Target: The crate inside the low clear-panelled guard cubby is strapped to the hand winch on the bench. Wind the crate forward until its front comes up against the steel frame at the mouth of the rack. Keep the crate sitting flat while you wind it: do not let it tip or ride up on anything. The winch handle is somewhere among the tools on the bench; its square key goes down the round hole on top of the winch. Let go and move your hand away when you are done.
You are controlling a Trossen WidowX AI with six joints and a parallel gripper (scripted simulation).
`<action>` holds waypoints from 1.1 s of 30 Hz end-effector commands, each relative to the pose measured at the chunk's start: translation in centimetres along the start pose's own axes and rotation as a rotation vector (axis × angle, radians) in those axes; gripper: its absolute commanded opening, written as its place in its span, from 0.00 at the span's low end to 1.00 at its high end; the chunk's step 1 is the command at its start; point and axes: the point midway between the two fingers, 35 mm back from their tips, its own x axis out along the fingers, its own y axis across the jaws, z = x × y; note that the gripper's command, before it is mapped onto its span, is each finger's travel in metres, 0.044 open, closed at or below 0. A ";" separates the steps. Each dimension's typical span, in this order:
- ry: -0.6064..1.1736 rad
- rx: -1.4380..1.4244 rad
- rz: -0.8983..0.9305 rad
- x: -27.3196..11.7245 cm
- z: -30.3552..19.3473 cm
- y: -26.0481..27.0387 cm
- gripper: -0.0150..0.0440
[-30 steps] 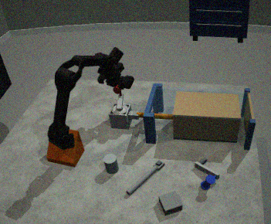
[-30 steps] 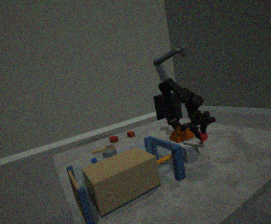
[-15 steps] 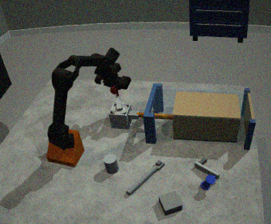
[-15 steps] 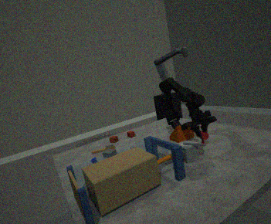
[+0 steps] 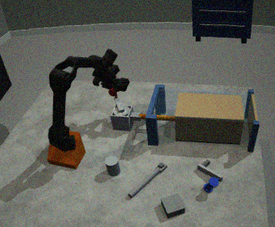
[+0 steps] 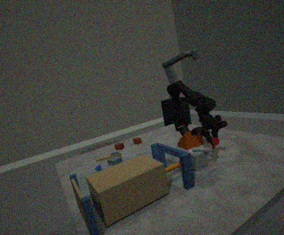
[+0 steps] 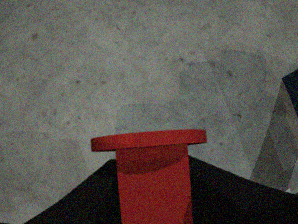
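Top view: we've the black gripper (image 5: 113, 90) (image 6: 214, 138) (image 7: 148, 167) over the grey boxy winch (image 5: 121, 121) (image 6: 200, 160), twd the tabletop's far edge, its fingers closed on the red flanged handle knob (image 5: 112, 92) (image 6: 215, 142) (image 7: 154, 185); the tan box-shaped crate (image 5: 209, 117) (image 6: 127, 188) sits flat nr the right edge, btwn blue frames, w/ a gap to the winch-side blue frame (image 5: 152, 129) (image 6: 188, 172); an orange strap (image 5: 160, 117) (image 6: 172, 167) spans that gap.

Exterior view: our crate lies flat twd the tabletop's near-left corner, its front apart from that frame; gripper's farther back, at the winch.

Wrist view: we see the knob btwn both dark fingers, flange just beyond the tips; tabletop edges aren't identifiable here.
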 end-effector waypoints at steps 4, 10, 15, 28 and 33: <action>0.034 -0.013 0.018 -0.3 -1.7 1.4 0.25; 0.035 -0.013 0.019 -0.6 -2.3 1.7 0.25; 0.035 -0.013 0.019 -0.8 -2.8 2.0 0.25; 0.036 -0.013 0.020 -1.5 -4.1 2.5 0.25; 0.037 -0.014 0.020 -1.7 -4.7 2.7 0.25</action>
